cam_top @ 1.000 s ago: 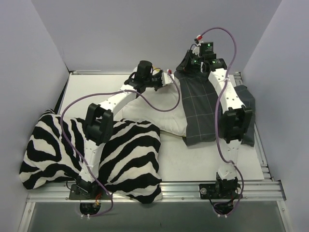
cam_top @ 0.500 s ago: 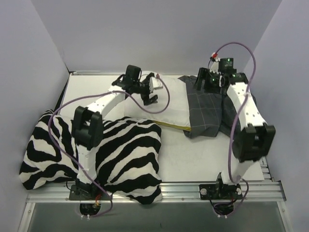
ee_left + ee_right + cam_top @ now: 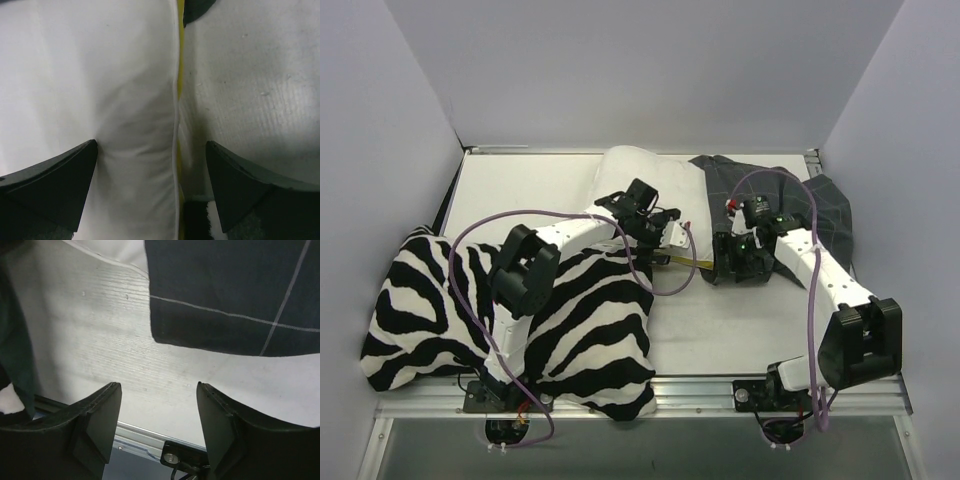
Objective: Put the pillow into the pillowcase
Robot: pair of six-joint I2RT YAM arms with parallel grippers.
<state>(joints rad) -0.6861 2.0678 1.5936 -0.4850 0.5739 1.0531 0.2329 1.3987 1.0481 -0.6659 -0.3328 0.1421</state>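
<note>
The white pillow lies at the back of the table, its right part covered by the dark grey checked pillowcase. My left gripper hovers over the pillow's near yellow edge. In the left wrist view the left gripper is open, one finger over the pillow and the other over bare table. My right gripper is at the pillowcase's near left corner. In the right wrist view the right gripper is open over the table, with the pillowcase just beyond its fingertips and nothing between them.
A large zebra-striped cushion fills the near left of the table, under the left arm, and touches the pillow's near edge. The table's metal front rail shows below the right fingers. Grey walls close in the left, back and right.
Both grippers have opened and let go. Both arms have drawn back from the far side to the near edge of pillow and case, which have settled flat.
</note>
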